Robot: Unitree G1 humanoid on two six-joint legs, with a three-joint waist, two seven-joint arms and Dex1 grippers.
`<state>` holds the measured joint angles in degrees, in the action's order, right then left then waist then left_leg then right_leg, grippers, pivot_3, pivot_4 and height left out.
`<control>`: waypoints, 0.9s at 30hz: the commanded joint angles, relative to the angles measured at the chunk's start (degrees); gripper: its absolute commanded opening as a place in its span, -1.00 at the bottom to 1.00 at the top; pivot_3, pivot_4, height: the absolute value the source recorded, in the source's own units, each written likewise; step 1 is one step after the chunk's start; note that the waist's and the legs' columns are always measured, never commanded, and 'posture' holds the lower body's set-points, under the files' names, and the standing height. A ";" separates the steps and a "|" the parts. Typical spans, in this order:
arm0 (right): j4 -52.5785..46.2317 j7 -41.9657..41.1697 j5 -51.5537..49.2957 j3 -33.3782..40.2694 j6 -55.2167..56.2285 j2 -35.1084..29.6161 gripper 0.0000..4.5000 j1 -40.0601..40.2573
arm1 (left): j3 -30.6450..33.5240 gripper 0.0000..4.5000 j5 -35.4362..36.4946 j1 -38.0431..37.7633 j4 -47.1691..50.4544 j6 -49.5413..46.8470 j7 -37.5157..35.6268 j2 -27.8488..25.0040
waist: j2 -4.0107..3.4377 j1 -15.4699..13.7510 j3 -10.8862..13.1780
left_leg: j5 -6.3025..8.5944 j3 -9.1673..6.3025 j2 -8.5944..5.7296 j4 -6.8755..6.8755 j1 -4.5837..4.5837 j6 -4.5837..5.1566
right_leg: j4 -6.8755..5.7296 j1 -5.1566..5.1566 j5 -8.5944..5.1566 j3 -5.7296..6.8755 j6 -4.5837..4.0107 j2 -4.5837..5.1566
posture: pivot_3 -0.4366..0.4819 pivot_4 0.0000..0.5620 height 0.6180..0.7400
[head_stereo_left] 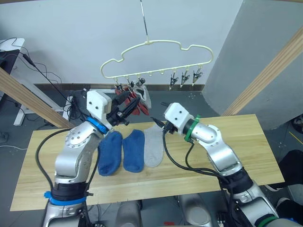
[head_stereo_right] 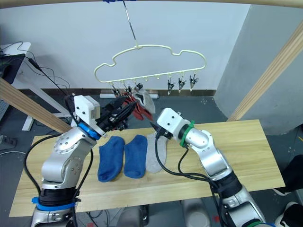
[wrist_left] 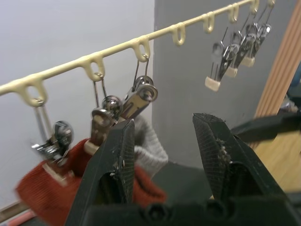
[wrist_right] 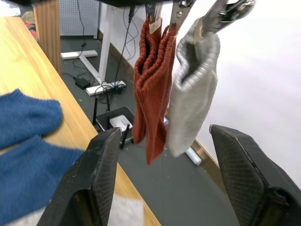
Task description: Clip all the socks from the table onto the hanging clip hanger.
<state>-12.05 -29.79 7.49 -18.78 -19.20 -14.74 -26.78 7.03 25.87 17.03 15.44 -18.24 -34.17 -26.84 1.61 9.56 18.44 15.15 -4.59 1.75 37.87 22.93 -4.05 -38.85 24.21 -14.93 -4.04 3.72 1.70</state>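
The pale yellow clip hanger [head_stereo_left: 156,56] hangs from a hook above the table's [head_stereo_left: 236,142] far edge. Two brick red socks [wrist_right: 153,89] and one light grey sock [wrist_right: 193,89] hang from its left clips. Two blue socks [head_stereo_left: 110,152] [head_stereo_left: 134,149] and a light grey sock [head_stereo_left: 153,146] lie side by side on the table. My left gripper [wrist_left: 164,127] is raised, open and empty, just below the clips holding the hung socks. Over the far end of the grey table sock, my right gripper [head_stereo_left: 158,124] is open and empty, facing the hung socks.
Three free metal clips [head_stereo_left: 184,78] hang bunched at the hanger's right end. Thick wooden frame poles slant at the left [head_stereo_left: 23,97] and right [head_stereo_left: 270,71]. Cables and a desk leg [head_stereo_left: 21,113] lie on the floor behind the table.
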 commanded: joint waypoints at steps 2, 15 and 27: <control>-11.65 -0.18 -3.86 5.80 -5.84 -1.22 0.43 3.31 | 1.68 -0.04 2.41 -1.91 5.41 -0.34 -6.88 -6.14 | 0.00 -0.13 0.00 | 0.00 0.00 0.00 0.01 0.00 0.00 | 0.00 0.00 0.00 -0.01 0.00 0.00 | -0.54 0.02 0.88; -22.48 4.74 -12.07 13.77 -17.57 1.76 0.43 1.87 | 4.01 -0.04 16.01 0.13 13.67 -14.60 -12.07 -16.14 | 0.00 -0.17 0.00 | 0.00 0.01 0.02 0.00 0.00 0.00 | -0.02 0.03 -0.01 0.00 0.01 -0.01 | -0.51 -0.02 0.88; -19.33 8.82 -13.50 12.83 -21.25 4.05 -0.12 -1.33 | 1.00 -0.04 13.02 3.20 12.48 -13.25 -11.37 -13.29 | 0.00 -0.18 0.00 | 0.00 0.02 0.03 -0.02 0.04 0.00 | -0.01 0.08 -0.01 -0.01 -0.01 -0.02 | -0.52 -0.02 0.88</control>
<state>-30.93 -22.15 -5.81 -5.84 -39.99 -10.85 -26.65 8.11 39.03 19.87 26.66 -32.76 -45.19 -40.23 1.61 9.38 18.44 15.15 -4.56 1.78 37.85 22.98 -4.05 -38.86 24.29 -14.93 -4.06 3.72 1.68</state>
